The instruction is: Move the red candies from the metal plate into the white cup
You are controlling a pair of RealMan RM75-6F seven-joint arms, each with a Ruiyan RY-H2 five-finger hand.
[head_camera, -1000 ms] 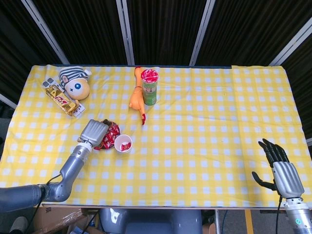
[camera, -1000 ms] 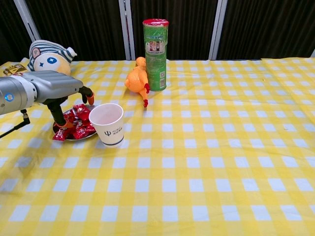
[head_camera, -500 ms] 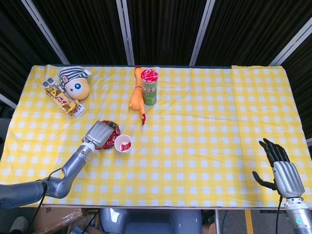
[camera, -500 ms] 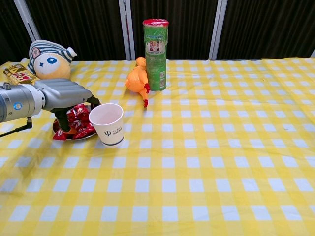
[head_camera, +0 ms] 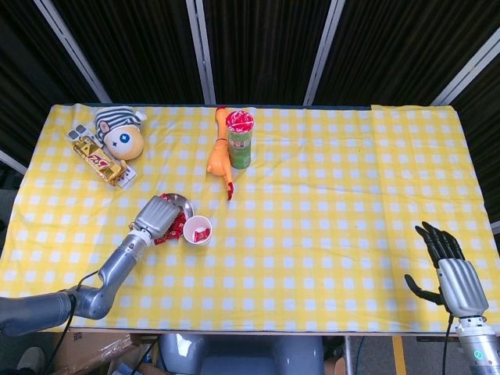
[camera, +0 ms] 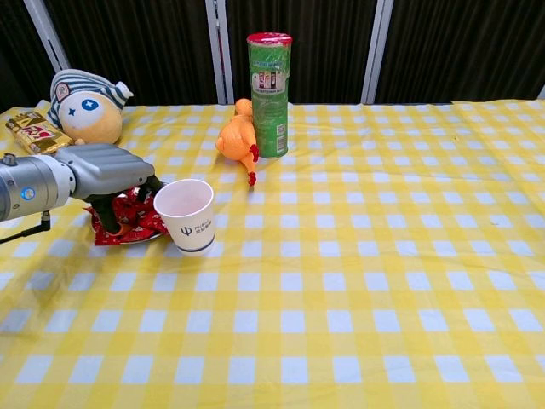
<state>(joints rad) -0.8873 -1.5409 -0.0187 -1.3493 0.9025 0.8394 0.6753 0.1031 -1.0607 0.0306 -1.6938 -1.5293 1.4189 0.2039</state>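
The metal plate [head_camera: 182, 200] lies at the table's front left with red candies [camera: 133, 223] heaped on it. My left hand [camera: 104, 170] is down over the pile, fingertips among the wrappers; whether they grip one is hidden. In the head view the left hand [head_camera: 156, 215] covers most of the plate, and red candies [head_camera: 176, 227] show at its right edge. The white cup [camera: 186, 215] stands upright just right of the plate, and the head view shows the white cup [head_camera: 198, 230] with a red candy inside. My right hand [head_camera: 451, 269] hangs off the table's front right edge, fingers apart and empty.
A green snack can [camera: 269, 94] and an orange rubber chicken [camera: 238, 140] stand behind the cup. A striped-cap plush head [camera: 85, 106] and a gold snack bar [camera: 36, 130] lie at the back left. Yellow checked cloth [camera: 358, 256] covers the table.
My left hand has sunk lower onto the candies and drawn back towards me, baring the plate's far rim. Candies have shifted towards the plate's near side. The right hand has stayed still.
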